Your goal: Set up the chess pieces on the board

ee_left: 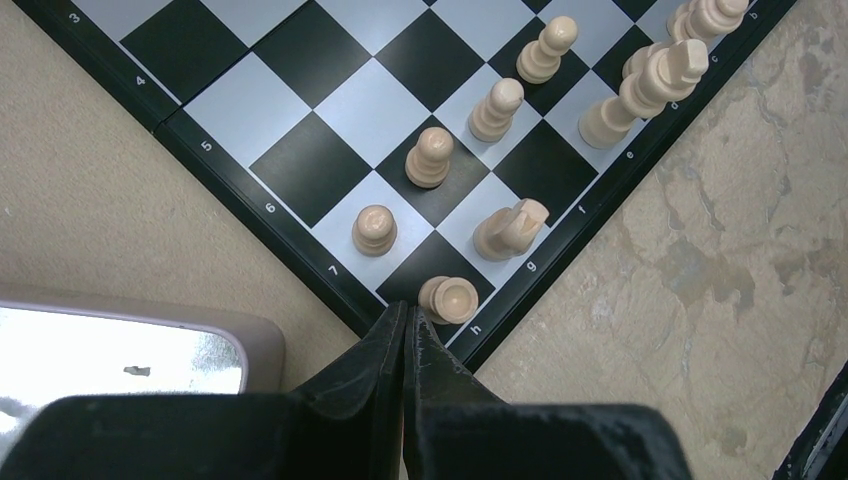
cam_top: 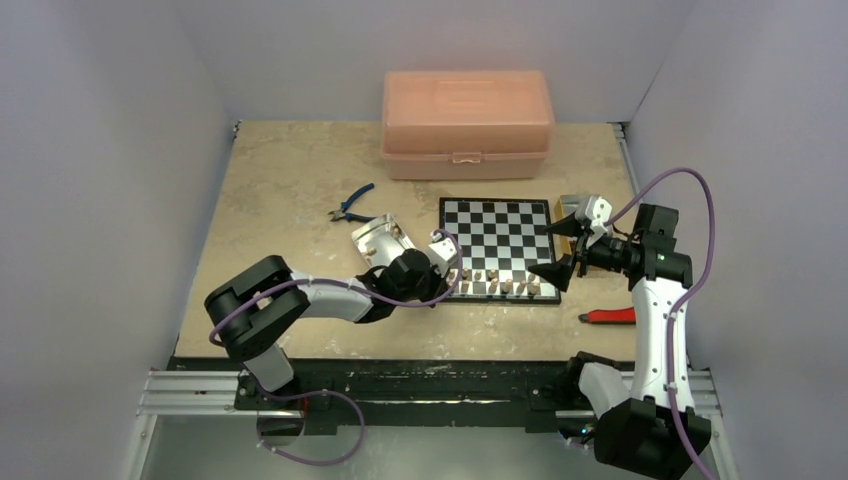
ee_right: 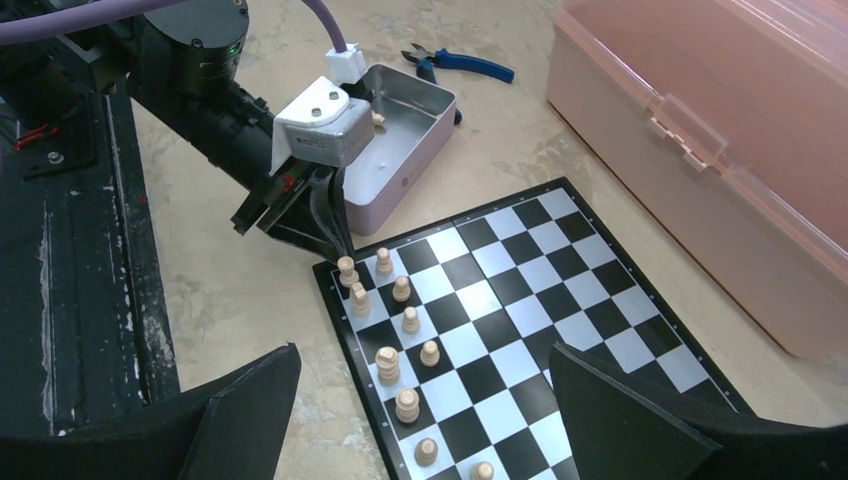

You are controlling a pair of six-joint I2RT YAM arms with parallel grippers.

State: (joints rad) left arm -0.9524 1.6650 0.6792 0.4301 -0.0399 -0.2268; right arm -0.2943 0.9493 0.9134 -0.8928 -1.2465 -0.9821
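The left end effector [ee_left: 404, 325], clenched with nothing visible between its fingers, hangs at the corner of the black-and-silver checkered board [ee_left: 300, 120], just beside a light tan wooden chess piece [ee_left: 447, 298]. The right end effector [cam_top: 562, 247] is released wide.

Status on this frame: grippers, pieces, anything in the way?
Left gripper shut, tips at corner piece. Right gripper open, empty, at board right edge. Tan pieces along near edge only. Tin beside board, not blocking.

We saw pale chess pieces [ee_left: 431, 157] of smooth, lightly sheened wood on a board [ee_left: 330, 100] whose black and silvery-white checks looked slick and faintly glossy. The table [ee_left: 700, 250] had a matt, mottled stone look. The tin [ee_right: 400, 165] was shiny metal, the pink box [ee_right: 700, 130] smooth translucent plastic, the left gripper [ee_left: 404, 318] matt black.
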